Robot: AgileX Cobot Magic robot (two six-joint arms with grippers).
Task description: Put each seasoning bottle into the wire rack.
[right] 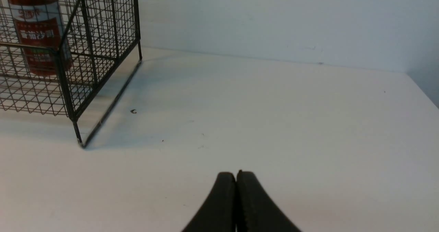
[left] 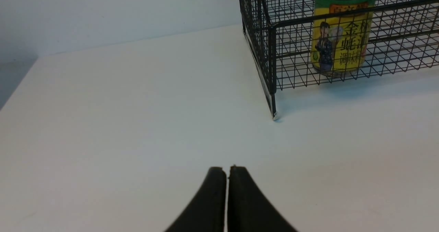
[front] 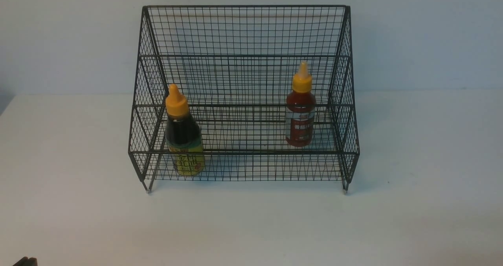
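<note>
Now two seasoning bottles (front: 184, 136) (front: 300, 110) stand in one wire rack (front: 243, 34).

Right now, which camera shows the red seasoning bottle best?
The front view: the whole red bottle stands upright inside the wire rack, cap to base. The right wrist view catches only its body and label through the mesh, cap cut off. The left wrist view misses it.
</note>
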